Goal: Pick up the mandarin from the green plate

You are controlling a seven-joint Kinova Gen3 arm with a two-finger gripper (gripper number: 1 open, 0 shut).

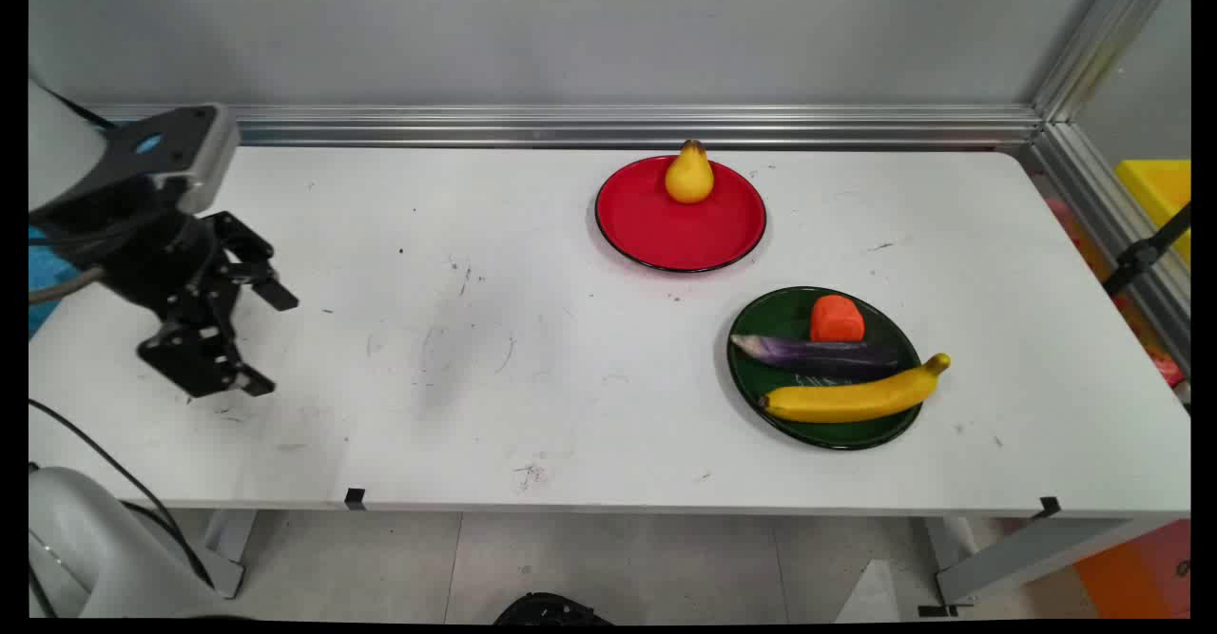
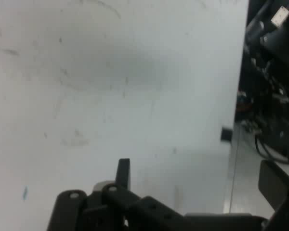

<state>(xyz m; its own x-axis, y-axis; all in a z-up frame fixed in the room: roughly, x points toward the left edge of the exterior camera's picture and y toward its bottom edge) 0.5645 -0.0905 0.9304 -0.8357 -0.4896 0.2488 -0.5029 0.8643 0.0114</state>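
1. Jaws stand spread, with nothing between them: the gripper (image 1: 271, 344) hangs over the left end of the table (image 1: 532, 368), its two black fingers pointing right and well apart from each other.
2. Seen from the hand, one finger (image 2: 123, 173) rises near the bottom middle and the other (image 2: 274, 185) at the right edge; only bare, scuffed tabletop lies between and beyond them, with the table's edge and some dark cables at the right.
3. Right of the gripper, the middle of the table shows scratches and grey marks.
4. Farther right, near the back edge, sits a red plate (image 1: 666, 230). A yellow pear (image 1: 688, 176) stands upright near its middle.
5. Right and nearer, close to the red plate but apart from it, lies a green plate (image 1: 761, 387).
6. On the green plate an orange block (image 1: 837, 318) sits at the back, a purple eggplant (image 1: 818, 352) lies across the middle, and a banana (image 1: 856, 396) lies along the front, its tip reaching past the right rim.
7. All the fruit is well apart from the gripper.
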